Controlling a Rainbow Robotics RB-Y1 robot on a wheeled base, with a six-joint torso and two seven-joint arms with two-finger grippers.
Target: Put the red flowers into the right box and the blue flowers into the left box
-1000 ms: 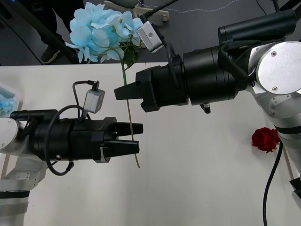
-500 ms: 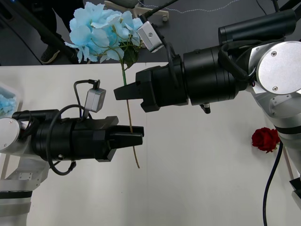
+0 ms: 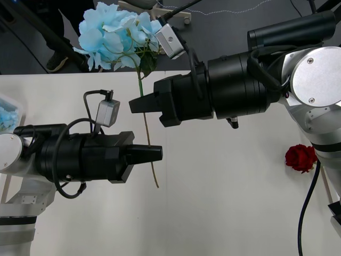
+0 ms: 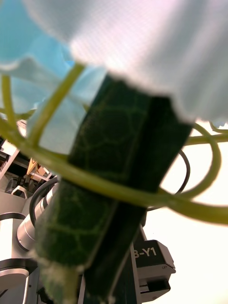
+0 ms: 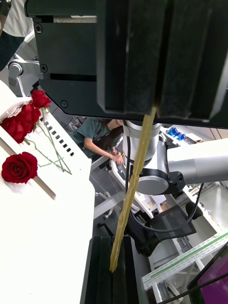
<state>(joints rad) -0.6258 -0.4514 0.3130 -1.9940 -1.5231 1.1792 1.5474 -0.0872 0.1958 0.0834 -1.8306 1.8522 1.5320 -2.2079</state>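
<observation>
Blue flower (image 3: 113, 33): held in the air over the far side of the table (image 3: 224, 208), left of middle. The head is at the far end and the stem (image 3: 147, 130) runs toward the near side.
Right gripper (image 3: 135, 105): pinching the stem high up, just below the head.
Left gripper (image 3: 157, 153): pressed together on the stem low down, close to its cut end.
Key relation: both grippers grip one stem, whose long axis runs far to near. The left gripper has the nearer end. The left box (image 3: 10, 102) sits at the table's left edge, on that arm's side.
Step, as judged: a handover. The right gripper must let go before the left can carry the flower to the left.
Left wrist view: the stem (image 5: 135, 175) runs straight from one pair of fingers to the other, which confirms both pinches. A rose (image 5: 20, 167) lies off to the side, with more roses (image 5: 28, 114) beyond it.
Right wrist view: the leaf (image 4: 109, 190) and pale petals sit right against the lens, with the left arm behind them.
Front view: the rose (image 3: 301, 158) lies alone at the table's right, well apart from both grippers.
</observation>
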